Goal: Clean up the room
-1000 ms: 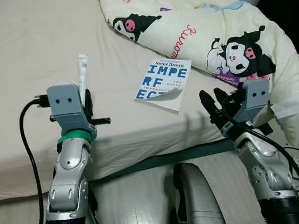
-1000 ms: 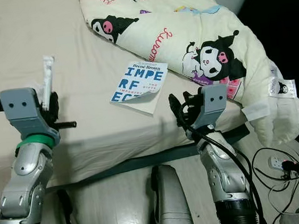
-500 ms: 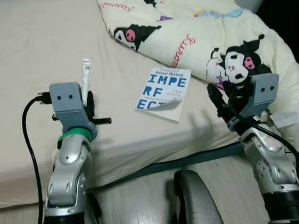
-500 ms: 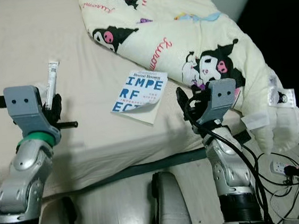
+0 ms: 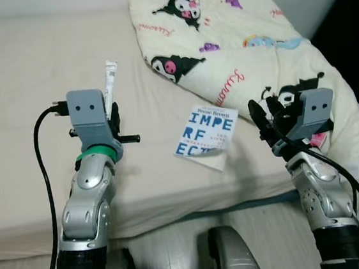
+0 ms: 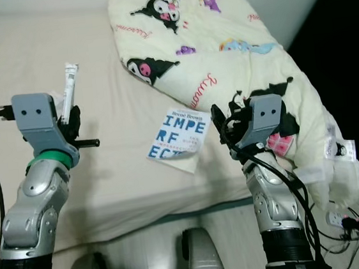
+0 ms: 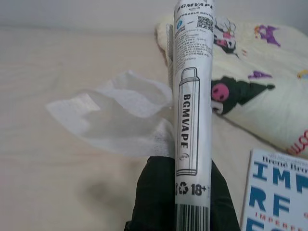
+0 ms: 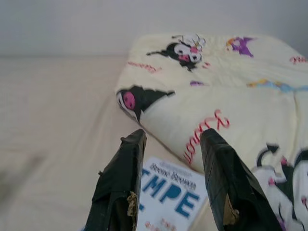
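Both arms have risen: left pincer (image 7: 185,192) clamps a white printed vape packet (image 7: 192,96) (tissue (image 7: 115,120) alongside), right pincer (image 8: 173,159) gapes empty above the blue-lettered white book (image 5: 206,133)

My head camera tilts up over this last second, so the whole scene sits lower in the frame: the cartoon-print quilt (image 5: 248,56) now shows its rounded top end and the pale wall behind the bed (image 5: 25,73) comes in along the upper edge, while the floor strip at the bottom shrinks. My left gripper (image 5: 112,113) rises from mid-left toward the upper left, carrying the white wrapped stick (image 5: 110,84) with it, and my right gripper (image 5: 264,116) lifts from lower right to mid-right, closer against the quilt. The book (image 5: 206,135) now lies lower and nearer the centre of the frame.
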Tool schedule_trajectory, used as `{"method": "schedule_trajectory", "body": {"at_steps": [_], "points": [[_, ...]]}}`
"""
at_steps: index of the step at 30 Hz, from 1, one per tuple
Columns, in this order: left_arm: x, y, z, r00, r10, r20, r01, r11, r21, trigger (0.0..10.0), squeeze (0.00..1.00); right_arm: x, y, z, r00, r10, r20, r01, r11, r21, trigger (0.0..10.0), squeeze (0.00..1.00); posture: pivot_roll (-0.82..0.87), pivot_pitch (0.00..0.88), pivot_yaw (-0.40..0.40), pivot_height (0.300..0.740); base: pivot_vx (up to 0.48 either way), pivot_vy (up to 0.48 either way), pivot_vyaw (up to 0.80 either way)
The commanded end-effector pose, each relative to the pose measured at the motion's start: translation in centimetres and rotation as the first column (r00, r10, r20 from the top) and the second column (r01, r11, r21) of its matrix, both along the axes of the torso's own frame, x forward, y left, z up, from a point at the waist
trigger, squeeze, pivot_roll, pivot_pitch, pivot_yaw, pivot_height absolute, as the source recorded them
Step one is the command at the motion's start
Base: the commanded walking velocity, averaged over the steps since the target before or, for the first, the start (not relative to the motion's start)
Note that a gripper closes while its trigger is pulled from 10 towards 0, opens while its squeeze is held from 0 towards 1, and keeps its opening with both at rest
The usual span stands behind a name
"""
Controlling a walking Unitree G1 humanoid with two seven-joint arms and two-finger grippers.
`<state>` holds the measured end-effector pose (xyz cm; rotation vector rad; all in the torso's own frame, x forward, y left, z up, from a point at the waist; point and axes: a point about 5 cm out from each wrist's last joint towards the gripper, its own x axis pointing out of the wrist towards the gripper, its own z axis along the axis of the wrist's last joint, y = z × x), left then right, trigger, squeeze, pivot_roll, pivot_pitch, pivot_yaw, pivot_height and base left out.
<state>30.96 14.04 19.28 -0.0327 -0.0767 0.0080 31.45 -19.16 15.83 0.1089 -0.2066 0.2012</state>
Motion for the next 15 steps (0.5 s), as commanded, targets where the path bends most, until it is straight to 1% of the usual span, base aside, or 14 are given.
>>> {"method": "schedule_trajectory", "body": {"at_steps": [1,5,15], "points": [[0.07,-0.24,-0.35,1.000,-0.008,-0.016,0.008,1.000,0.011,10.0,0.00,-0.14,-0.28,-0.57,1.000,-0.010,-0.015,0.010,1.000,0.001,10.0,0.00,-0.07,0.018,-0.029,0.655,0.000,0.000,0.00],[0.23,-0.66,-0.17,1.000,-0.022,-0.015,0.022,1.000,0.006,10.0,0.00,-0.09,-0.35,-0.59,1.000,-0.014,-0.011,0.014,1.000,0.002,10.0,0.00,-0.07,0.014,-0.027,0.675,0.000,0.000,0.00],[0.45,-1.18,0.05,0.999,-0.035,-0.025,0.035,0.999,-0.009,10.0,0.00,0.06,-0.22,-0.67,1.000,-0.014,-0.008,0.014,1.000,0.004,10.0,0.00,-0.07,0.010,-0.025,0.705,0.000,0.000,0.00]]}}
